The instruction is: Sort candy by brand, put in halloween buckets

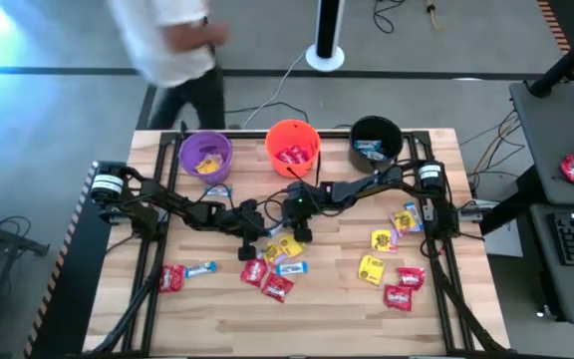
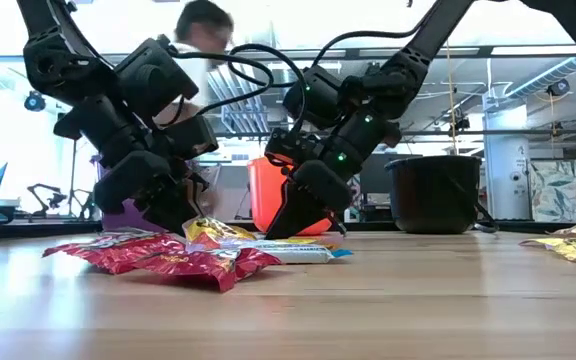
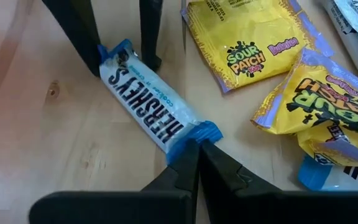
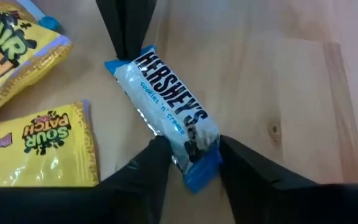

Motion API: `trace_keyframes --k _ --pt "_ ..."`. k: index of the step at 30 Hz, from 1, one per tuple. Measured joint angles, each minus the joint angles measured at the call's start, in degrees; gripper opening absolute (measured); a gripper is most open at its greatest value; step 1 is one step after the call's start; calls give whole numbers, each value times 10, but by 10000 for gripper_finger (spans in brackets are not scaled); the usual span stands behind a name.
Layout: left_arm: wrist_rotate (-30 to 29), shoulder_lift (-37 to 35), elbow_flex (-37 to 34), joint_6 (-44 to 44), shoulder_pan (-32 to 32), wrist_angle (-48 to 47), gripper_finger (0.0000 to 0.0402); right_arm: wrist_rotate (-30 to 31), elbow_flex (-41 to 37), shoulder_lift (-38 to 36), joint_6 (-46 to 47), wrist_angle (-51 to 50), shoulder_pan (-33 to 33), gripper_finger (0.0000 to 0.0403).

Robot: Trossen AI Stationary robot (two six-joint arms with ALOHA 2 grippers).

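A blue-and-white Hershey's bar [image 3: 145, 102] is lying flat on the wooden table [image 1: 317, 309] near the middle, in front of the orange bucket [image 1: 292, 147], and both grippers are set at it from opposite ends. The left gripper [image 3: 197, 152] is seen with its fingers pressed together, their tips resting on one crimped blue end of the bar. The right gripper [image 4: 188, 155] is placed at the other end with its fingers [image 4: 154, 163] parted narrowly on either side of the wrapper (whether they touch it cannot be told).

Just beside the bar two yellow Sour Patch packets [image 3: 247, 40] are found, one partly over another blue-and-white bar [image 3: 347, 171]. In the low view red packets [image 2: 183, 262] are spread in front of both grippers.

Along the far edge three buckets are lined up: purple [image 1: 205, 155], orange, and black [image 1: 376, 142]. Yellow candy is held in the purple one, red in the orange one, and a blue-and-white packet in the black one. More candy is scattered on the table: red and blue-and-white pieces toward the left arm's side [image 1: 182, 273], yellow and red ones toward the right arm's side [image 1: 392, 269]. A person [image 1: 172, 45] is seen beyond the table.
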Motion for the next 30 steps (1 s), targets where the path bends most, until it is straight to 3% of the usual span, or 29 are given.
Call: trace_keyframes --k 6,8,22,30 --pt "0 0 0 -1 0 2 0 -10 0 12 -4 -1 1 27" --pt "0 0 0 -1 0 2 0 -15 0 13 -4 -1 0 16" --pt "0 -74 2 -105 1 -50 1 4 -3 -72 15 -39 2 7" --pt "-31 -145 12 -110 1 -163 47 34 -5 -110 16 -98 3 7"
